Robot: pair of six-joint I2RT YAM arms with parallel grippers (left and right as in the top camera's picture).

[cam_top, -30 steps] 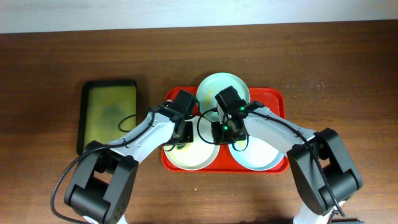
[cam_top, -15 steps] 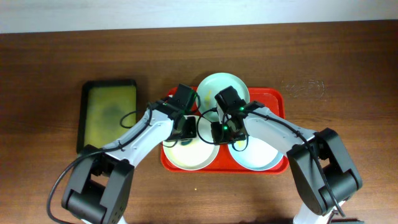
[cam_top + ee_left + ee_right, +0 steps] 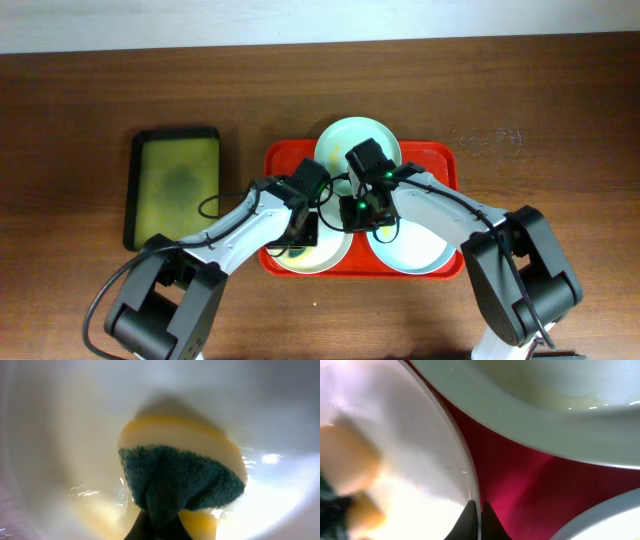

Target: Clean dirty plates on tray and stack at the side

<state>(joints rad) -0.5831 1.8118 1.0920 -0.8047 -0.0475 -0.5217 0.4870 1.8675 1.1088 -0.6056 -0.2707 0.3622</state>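
Your left hand [image 3: 300, 232], gripping the sponge [image 3: 182, 480], has swept across the white plate [image 3: 318, 258], so scrubbing is underway. Your right hand [image 3: 476, 519] pinches its rim.

The red tray [image 3: 445, 165] is packed: the white plate [image 3: 325, 260], green plate [image 3: 355, 140] and blue plate [image 3: 415, 252] fill it. Over its middle the left gripper [image 3: 298, 240] with its sponge [image 3: 182, 475] and the right gripper [image 3: 479, 521], pinching the white plate's rim, crowd close. Right of the tray the table [image 3: 560, 130] lies open. Left of it sits a black-rimmed tray [image 3: 177, 185].
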